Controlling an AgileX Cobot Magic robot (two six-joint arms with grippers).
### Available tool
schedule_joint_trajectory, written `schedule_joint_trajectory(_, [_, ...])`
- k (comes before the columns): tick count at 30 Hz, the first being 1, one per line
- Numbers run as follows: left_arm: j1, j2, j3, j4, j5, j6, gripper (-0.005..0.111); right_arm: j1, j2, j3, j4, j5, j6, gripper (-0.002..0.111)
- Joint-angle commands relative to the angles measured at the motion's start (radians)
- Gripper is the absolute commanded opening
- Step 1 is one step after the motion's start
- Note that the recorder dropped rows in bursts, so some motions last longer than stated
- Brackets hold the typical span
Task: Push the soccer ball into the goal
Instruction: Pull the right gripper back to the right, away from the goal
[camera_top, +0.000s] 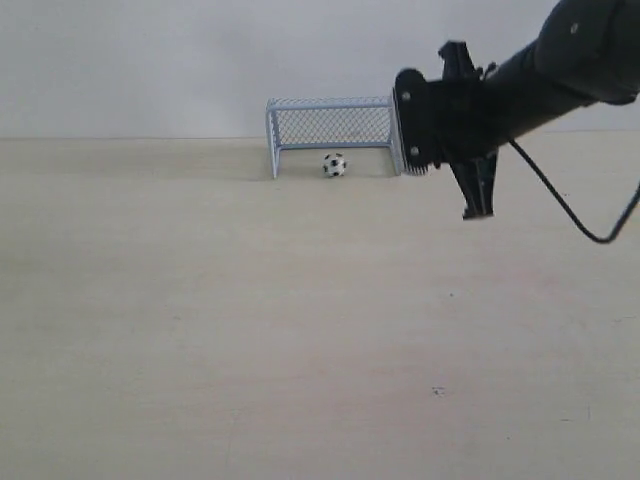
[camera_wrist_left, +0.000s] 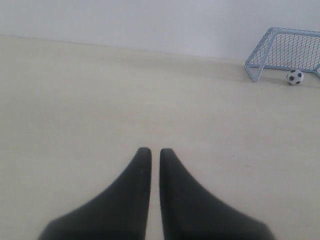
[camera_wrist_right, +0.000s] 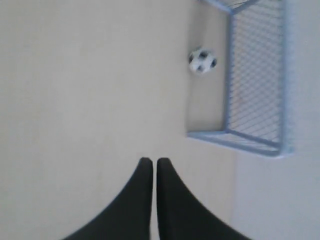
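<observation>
The goal (camera_top: 333, 126) stands at the far side of the pale tabletop (camera_top: 300, 330), close to the white wall (camera_top: 150, 60), with its open mouth facing the near side. The soccer ball (camera_top: 334, 165) rests on the table in that mouth, between the two posts and about in the middle. It lies about level with the feet of the posts, and I cannot tell whether it is fully over the line. The right arm (camera_top: 560, 65) reaches in from the upper right, raised off the table. Its dark wrist end hangs just right of the goal and covers the goal's right post in the exterior view. A black cable (camera_top: 560, 200) loops down from it. The right gripper (camera_wrist_right: 154, 161) has its two black fingers drawn nearly together, with only a thin slit between them and nothing in it. The ball and a corner of the goal frame lie beyond its tips, apart from them. The left gripper (camera_wrist_left: 155, 150) stands the same way, fingers almost touching and holding nothing, over bare tabletop. The goal and the ball are well away from it, and it does not show in the exterior view.
</observation>
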Motion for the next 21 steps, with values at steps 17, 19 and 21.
schedule_joint_trajectory(17, [0.002,-0.002,-0.004,-0.005,-0.012,-0.009,0.006,-0.005,-0.42,0.399,0.065,0.202,0.403,0.0])
schedule_joint_trajectory(19, [0.002,-0.002,-0.004,-0.005,-0.012,-0.009,0.006,-0.005,-0.486,0.447,0.101,0.17,0.458,0.0])
schedule_joint_trajectory(21, [0.002,-0.002,-0.004,-0.005,-0.012,-0.009,0.006,-0.005,-0.553,0.486,0.157,0.164,0.48,0.0])
